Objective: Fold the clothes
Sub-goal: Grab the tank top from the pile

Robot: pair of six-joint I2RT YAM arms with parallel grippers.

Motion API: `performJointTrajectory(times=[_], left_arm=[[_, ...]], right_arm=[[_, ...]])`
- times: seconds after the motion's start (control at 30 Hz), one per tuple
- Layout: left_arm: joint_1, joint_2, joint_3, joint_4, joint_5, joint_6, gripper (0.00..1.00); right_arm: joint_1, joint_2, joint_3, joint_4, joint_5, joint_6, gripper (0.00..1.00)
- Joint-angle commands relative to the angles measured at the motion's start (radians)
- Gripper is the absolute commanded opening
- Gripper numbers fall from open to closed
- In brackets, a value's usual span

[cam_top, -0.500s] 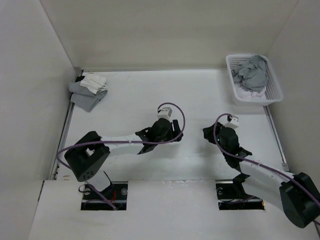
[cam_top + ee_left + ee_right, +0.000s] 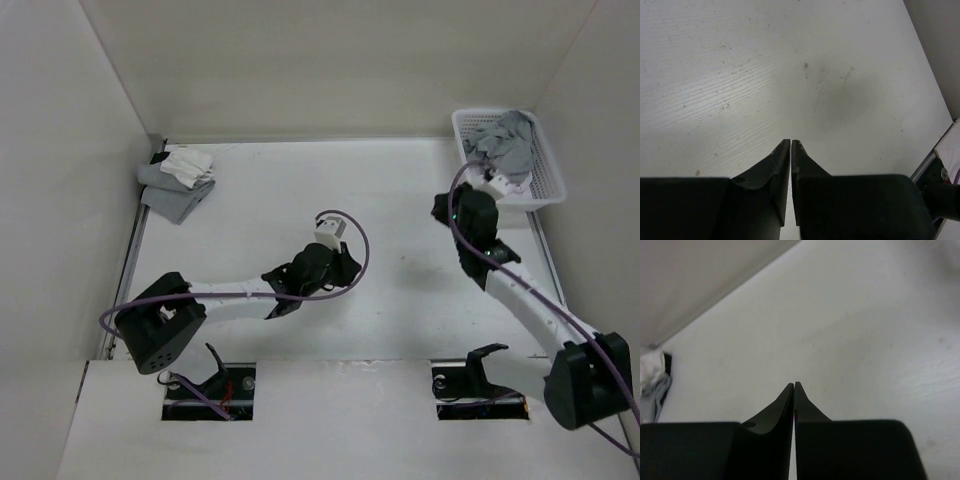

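The clothes (image 2: 508, 142), a crumpled light-grey T-shirt, lie heaped in the white basket (image 2: 548, 186) at the far right corner of the table. My right gripper (image 2: 441, 209) is shut and empty, hovering just left of the basket's near end and pointing leftward over bare table. In the right wrist view its fingertips (image 2: 794, 386) meet with nothing between them. My left gripper (image 2: 349, 264) is shut too, low over the middle of the table. Its fingertips (image 2: 790, 142) hold nothing and only bare tabletop lies ahead of them.
A folded grey cloth with a white cloth on top (image 2: 178, 183) lies at the far left corner, also seen as that cloth pile (image 2: 652, 382). White fabric (image 2: 492, 186) shows under the T-shirt in the basket. White walls close in the table on three sides.
My right arm has stretched out and swung away from me toward the basket. My left gripper has risen slightly. Both have closed.
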Motion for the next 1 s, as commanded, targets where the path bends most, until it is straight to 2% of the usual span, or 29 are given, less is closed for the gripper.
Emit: performJointTrajectory(times=[0.0, 0.07, 0.2, 0.27, 0.33, 0.4, 0.47, 0.63, 0.7, 0.73, 0.8, 0.9, 0.97], left_arm=[[0.011, -0.036, -0.032, 0.093, 0.012, 0.040, 0.05], [0.025, -0.032, -0.049, 0.105, 0.014, 0.043, 0.11], [0.068, -0.025, -0.071, 0.124, 0.027, 0.035, 0.27], [0.086, -0.024, -0.080, 0.139, 0.035, 0.029, 0.36], [0.102, -0.024, -0.094, 0.166, 0.040, 0.024, 0.44], [0.112, -0.019, -0.104, 0.199, 0.044, 0.024, 0.47], [0.125, -0.009, -0.108, 0.216, 0.047, 0.024, 0.49], [0.152, 0.028, -0.111, 0.257, 0.055, 0.023, 0.49], [0.157, 0.042, -0.106, 0.263, 0.058, 0.023, 0.49], [0.159, 0.056, -0.098, 0.266, 0.064, 0.023, 0.49], [0.159, 0.070, -0.091, 0.268, 0.069, 0.023, 0.49], [0.159, 0.085, -0.083, 0.268, 0.070, 0.020, 0.49], [0.159, 0.088, -0.080, 0.268, 0.072, 0.020, 0.49]], right_arm=[[-0.194, 0.131, 0.216, -0.026, 0.056, -0.088, 0.05], [-0.318, 0.249, 0.342, -0.044, 0.035, -0.088, 0.04], [-0.444, 0.503, 0.615, -0.084, 0.032, -0.151, 0.10], [-0.498, 0.660, 0.788, -0.136, 0.043, -0.198, 0.20], [-0.550, 0.816, 0.958, -0.201, 0.035, -0.229, 0.34], [-0.599, 0.966, 1.115, -0.250, 0.026, -0.241, 0.45], [-0.628, 1.080, 1.235, -0.288, -0.014, -0.246, 0.49], [-0.662, 1.304, 1.489, -0.372, -0.138, -0.246, 0.53], [-0.662, 1.337, 1.525, -0.377, -0.163, -0.241, 0.51], [-0.662, 1.366, 1.553, -0.377, -0.180, -0.228, 0.46], [-0.662, 1.381, 1.568, -0.379, -0.191, -0.209, 0.35], [-0.662, 1.372, 1.548, -0.370, -0.185, -0.175, 0.09], [-0.659, 1.319, 1.477, -0.315, -0.168, -0.159, 0.01]])
